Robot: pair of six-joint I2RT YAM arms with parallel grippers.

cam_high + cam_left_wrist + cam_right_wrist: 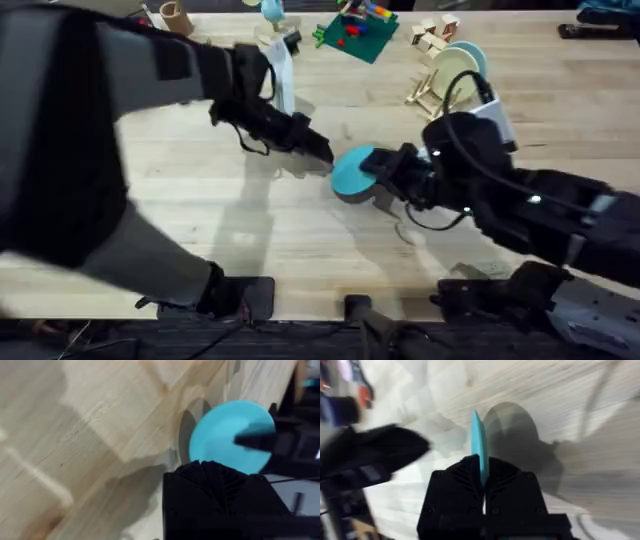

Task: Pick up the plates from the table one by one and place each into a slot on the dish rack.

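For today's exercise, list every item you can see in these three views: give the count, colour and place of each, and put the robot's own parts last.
Turquoise plate: one, mid-table, held on edge above the wood.
Cream-yellow plate: one, standing in the dish rack, far right.
Sky-blue plate: one, in the rack just behind the cream-yellow plate.
Dish rack: one, light wood, far right of the table.
Wooden blocks: a few, pale, behind the rack.
Green tray of coloured pieces: one, far centre.
Table: one, pale planks.
Left claw: one, black, at the turquoise plate's left edge; fingers unclear.
Right claw: one, black, clamped on the turquoise plate's rim.
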